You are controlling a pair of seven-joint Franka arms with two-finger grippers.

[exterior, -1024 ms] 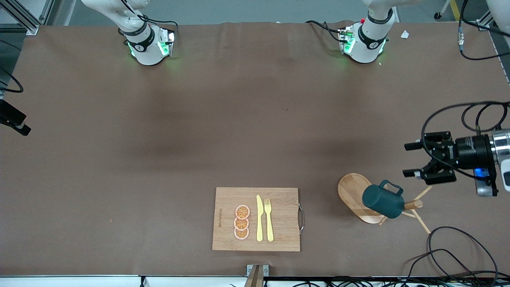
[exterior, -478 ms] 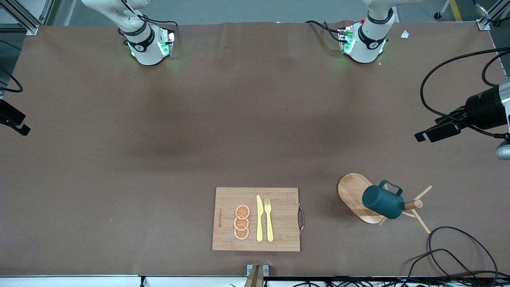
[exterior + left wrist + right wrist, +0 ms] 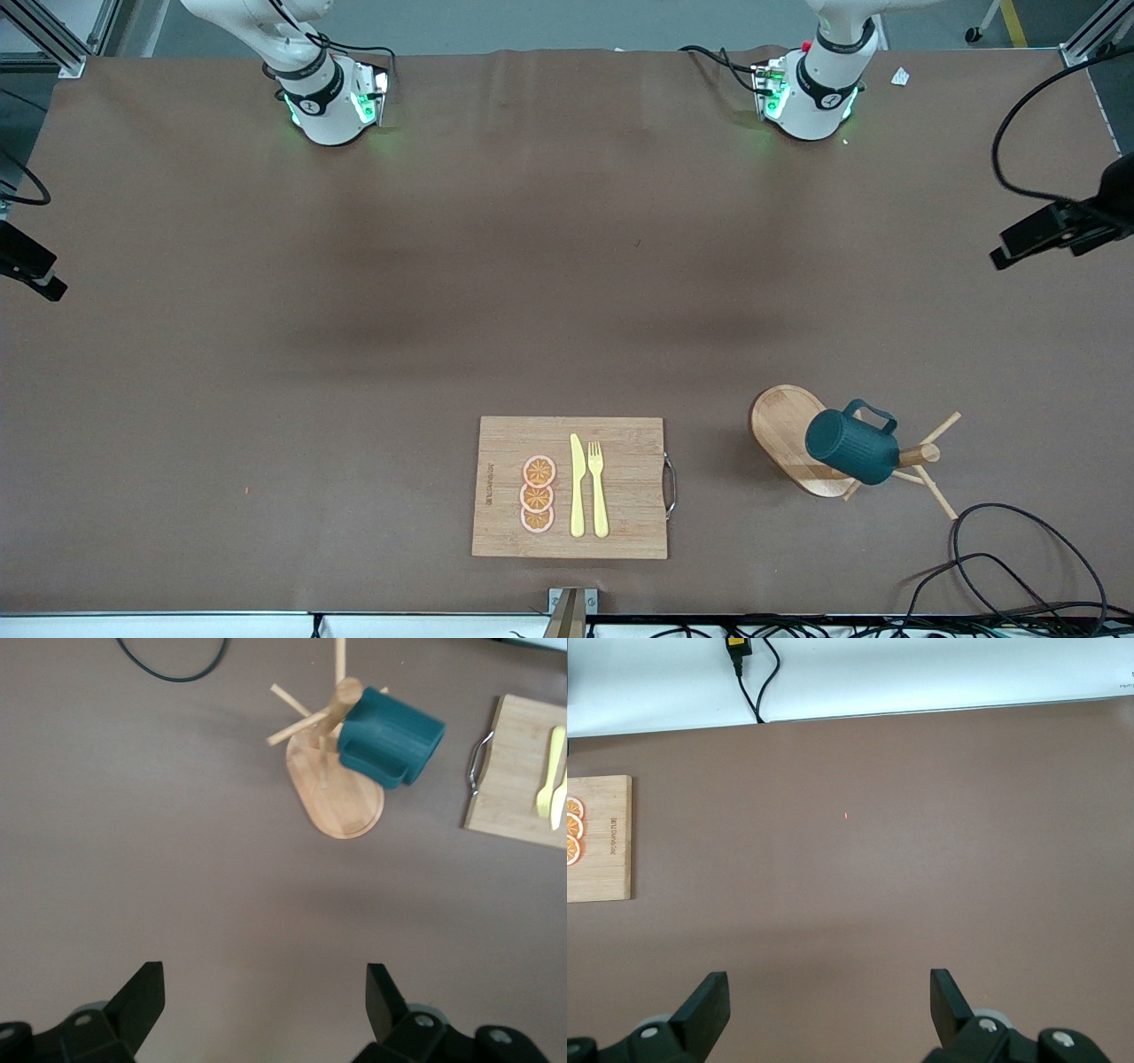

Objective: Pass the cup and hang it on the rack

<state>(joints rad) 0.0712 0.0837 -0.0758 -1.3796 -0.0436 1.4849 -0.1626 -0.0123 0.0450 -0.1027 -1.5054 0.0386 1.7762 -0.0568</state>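
Note:
The dark teal cup (image 3: 850,447) hangs by its handle on a peg of the wooden rack (image 3: 784,425), tipped on its side over the oval base. Both also show in the left wrist view, the cup (image 3: 390,740) against the rack (image 3: 341,802). My left gripper (image 3: 1036,235) is at the table's edge at the left arm's end, apart from the rack; its wrist view shows it (image 3: 265,992) open and empty over bare table. My right gripper (image 3: 829,997) is open and empty over bare table; it is partly in the front view, at the left edge.
A rectangular cutting board (image 3: 629,461) with orange slices (image 3: 538,494), a yellow knife (image 3: 577,485) and a fork (image 3: 599,487) lies near the front camera's edge. A loose black cable (image 3: 1001,549) loops beside the rack.
My left gripper has drawn away from the rack and risen toward the left arm's end of the table. The cup stays hanging on the rack.

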